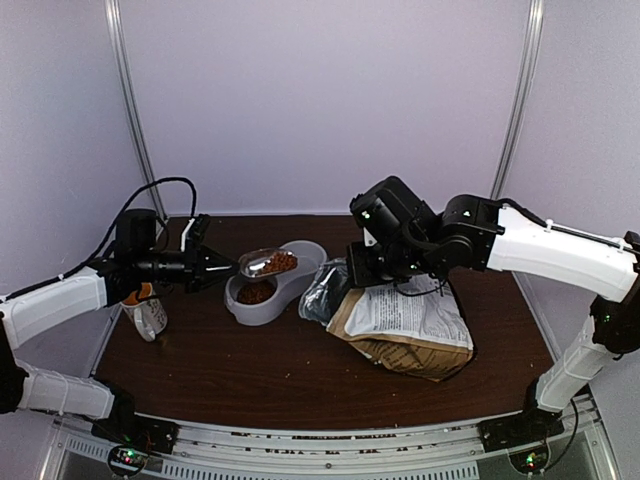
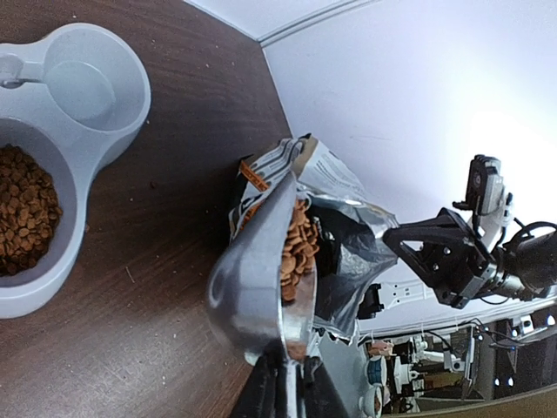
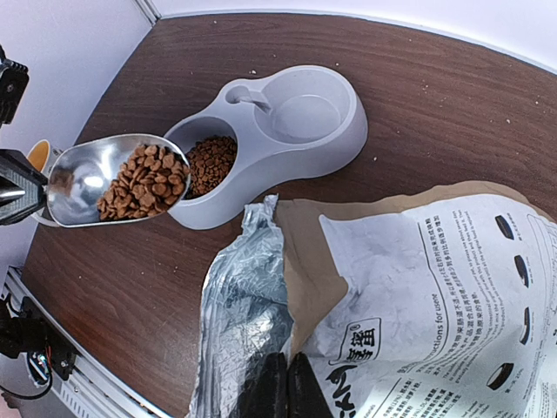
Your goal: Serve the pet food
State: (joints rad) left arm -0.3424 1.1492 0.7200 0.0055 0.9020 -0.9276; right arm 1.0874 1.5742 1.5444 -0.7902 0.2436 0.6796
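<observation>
Reddish-brown pet food [image 1: 279, 263] fills the metal scoop [image 1: 258, 264], held level over the grey double bowl [image 1: 312, 252]. My left gripper [image 1: 215, 268] is shut on the scoop's handle. In the left wrist view the scoop [image 2: 248, 279] with kibble [image 2: 298, 248] stands just ahead of the gripper [image 2: 291, 387]. More kibble [image 3: 209, 161] lies in the bowl's near compartment; the other compartment [image 3: 300, 117] is empty. My right gripper [image 3: 287, 387] is shut on the open mouth of the kraft bag [image 3: 418, 287], which lies on the table [image 1: 410, 320].
A small white mug with an orange inside [image 1: 148, 312] stands at the table's left edge under my left arm. The bag's silver lining [image 3: 244, 313] sticks out toward the bowl. White walls close the back and both sides.
</observation>
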